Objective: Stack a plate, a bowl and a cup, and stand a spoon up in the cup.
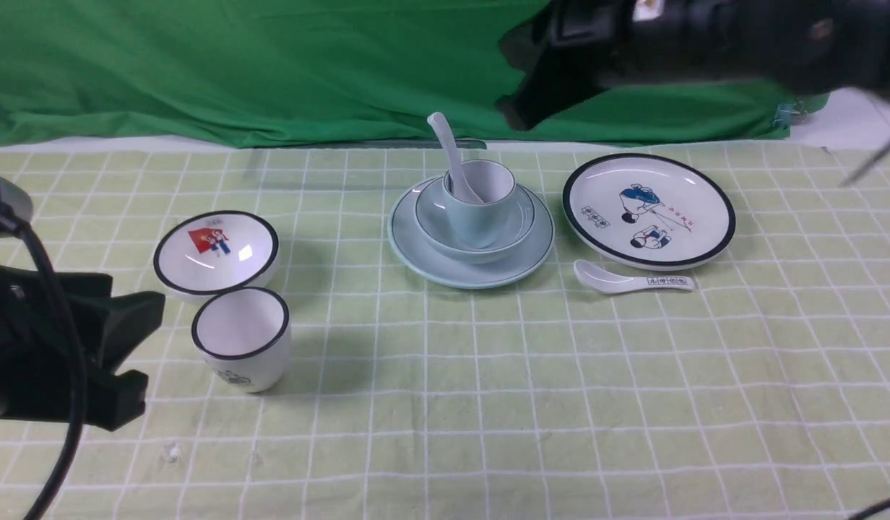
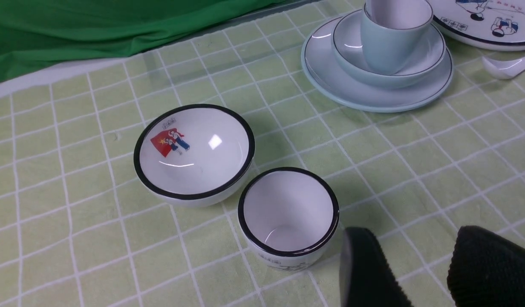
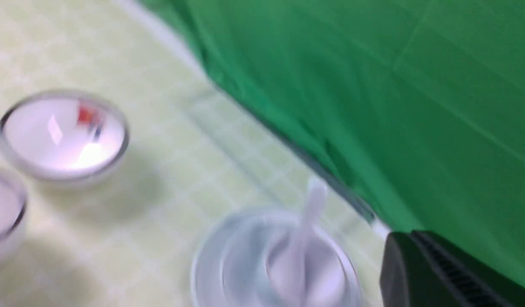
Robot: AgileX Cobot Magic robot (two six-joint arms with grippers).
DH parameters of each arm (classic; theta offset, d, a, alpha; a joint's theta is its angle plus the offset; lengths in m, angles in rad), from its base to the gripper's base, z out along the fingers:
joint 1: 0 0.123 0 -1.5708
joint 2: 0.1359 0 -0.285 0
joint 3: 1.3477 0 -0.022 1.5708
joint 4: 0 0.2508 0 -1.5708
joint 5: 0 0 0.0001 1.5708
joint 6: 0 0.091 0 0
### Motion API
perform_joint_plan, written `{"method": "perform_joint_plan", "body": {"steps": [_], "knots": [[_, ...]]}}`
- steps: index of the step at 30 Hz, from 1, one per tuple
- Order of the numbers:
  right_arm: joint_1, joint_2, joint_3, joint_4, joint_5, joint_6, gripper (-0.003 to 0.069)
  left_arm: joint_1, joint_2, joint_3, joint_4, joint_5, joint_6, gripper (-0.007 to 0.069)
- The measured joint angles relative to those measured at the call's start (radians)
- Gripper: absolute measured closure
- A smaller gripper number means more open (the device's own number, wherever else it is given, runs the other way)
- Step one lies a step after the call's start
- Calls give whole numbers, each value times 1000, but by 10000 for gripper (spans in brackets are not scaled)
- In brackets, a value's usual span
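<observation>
White cup (image 1: 241,338): thick black rim, upright, empty; just ahead of the fingers (image 2: 364,268) of the left gripper (image 2: 413,238).
White bowl (image 1: 215,251): black rim, red picture inside; just past the cup from those fingers, rims nearly touching.
Cartoon plate (image 1: 649,209): white, black rim; well apart from the fingers.
Printed spoon (image 1: 633,279): lying flat just beside the cartoon plate's near edge.
Tablecloth (image 1: 488,375): pale green, white grid.
Backdrop (image 1: 235,65): green cloth, farthest from the fingers.
</observation>
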Motion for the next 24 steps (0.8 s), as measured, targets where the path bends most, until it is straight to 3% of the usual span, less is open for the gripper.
{"method": "perform_joint_plan", "body": {"steps": [4,9,20,24], "knots": [[0,-205,0,-84,158,61,648,0,0,0,1,0,0,384],[0,-417,54,-97,166,84,648,0,0,0,1,0,0,384],[0,-860,670,-82,31,123,645,0,0,0,1,0,0,384],[0,-943,977,-79,-181,220,645,0,0,0,1,0,0,384]]}}
